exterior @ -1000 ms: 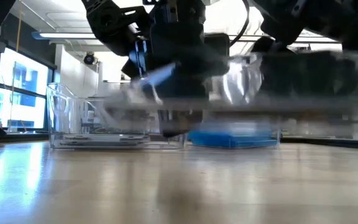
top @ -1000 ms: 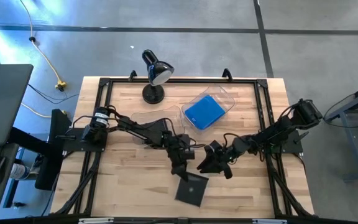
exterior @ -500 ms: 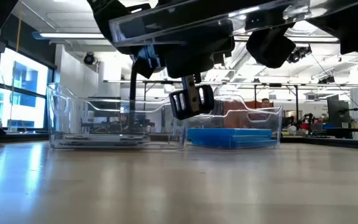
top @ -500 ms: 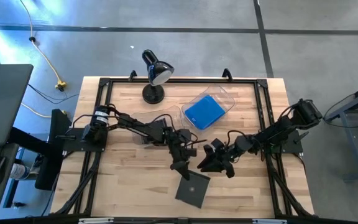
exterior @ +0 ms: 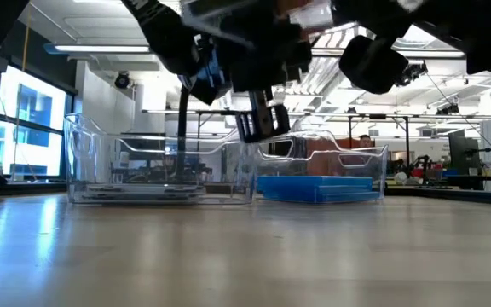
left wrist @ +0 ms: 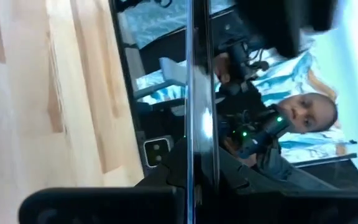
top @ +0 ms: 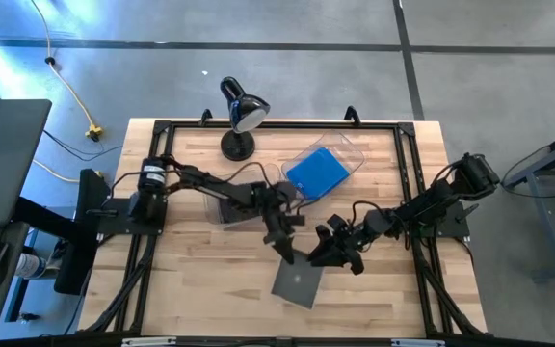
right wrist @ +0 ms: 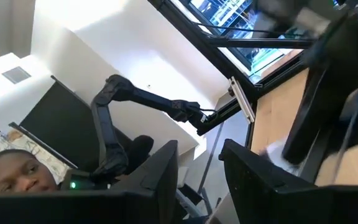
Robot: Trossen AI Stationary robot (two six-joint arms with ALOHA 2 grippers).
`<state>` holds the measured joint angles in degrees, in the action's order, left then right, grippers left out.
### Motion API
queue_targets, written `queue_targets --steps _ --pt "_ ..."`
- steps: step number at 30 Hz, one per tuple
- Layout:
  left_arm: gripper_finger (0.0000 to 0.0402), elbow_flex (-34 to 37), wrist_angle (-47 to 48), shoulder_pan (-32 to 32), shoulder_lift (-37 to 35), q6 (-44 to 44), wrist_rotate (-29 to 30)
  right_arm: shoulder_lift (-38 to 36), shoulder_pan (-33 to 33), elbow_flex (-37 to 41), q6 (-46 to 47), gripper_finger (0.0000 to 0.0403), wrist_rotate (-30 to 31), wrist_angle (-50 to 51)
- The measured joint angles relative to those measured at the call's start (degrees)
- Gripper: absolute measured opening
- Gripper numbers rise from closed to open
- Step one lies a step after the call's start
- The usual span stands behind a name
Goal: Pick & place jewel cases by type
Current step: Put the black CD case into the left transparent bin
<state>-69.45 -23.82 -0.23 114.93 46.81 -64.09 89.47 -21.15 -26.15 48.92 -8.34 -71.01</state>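
Since a sec ago we've lifted the dark jewel case point(top: 297, 283) higher above the table point(top: 200, 289); it now hangs tilted, w/ left gripper point(top: 289, 254) clamped on its upper edge. Right gripper point(top: 328, 253), just beside the case, has fingers apart, holding nothing. Blue cases point(top: 316, 173) sit in their bin beyond it; next we'd carry to the other bin point(exterior: 156, 170).

Bright ceiling strips point(exterior: 101, 49) and window point(exterior: 24, 119) daylight glare; the near arms blur in the low view.

Grey case point(top: 297, 283) aloft; blue cases point(top: 316, 173) binned
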Motion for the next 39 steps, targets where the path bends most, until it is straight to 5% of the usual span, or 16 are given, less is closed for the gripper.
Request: queue_targets --steps 6,13,17,30,35,39 --pt "0.0021 0.02 2.64 5.31 -3.14 -0.88 -4.04 0.02 -0.84 0.06 -2.12 0.0119 1.85 -5.88" --pt "0.0021 -0.02 19.35 7.93 -3.54 -12.83 -1.99 -3.36 -1.78 0.07 -21.06 0.0119 2.84 -18.2" --pt "0.0021 0.09 27.58 8.53 -4.75 -16.15 -3.26 -8.97 -1.74 0.07 -27.42 0.0119 4.37 -14.32" --pt "0.0021 0.0 32.96 10.02 -17.89 -18.34 -0.8 -22.37 -1.78 0.04 -34.82 0.0119 9.57 8.3" --pt "0.0021 -0.01 46.99 12.04 -24.31 -30.82 8.52 -22.39 -1.78 0.04 -34.42 0.0119 9.5 9.44" --pt "0.0021 0.01 57.45 12.25 -28.95 -41.28 29.4 -22.36 -1.78 0.0 -34.42 0.0119 9.85 11.42"
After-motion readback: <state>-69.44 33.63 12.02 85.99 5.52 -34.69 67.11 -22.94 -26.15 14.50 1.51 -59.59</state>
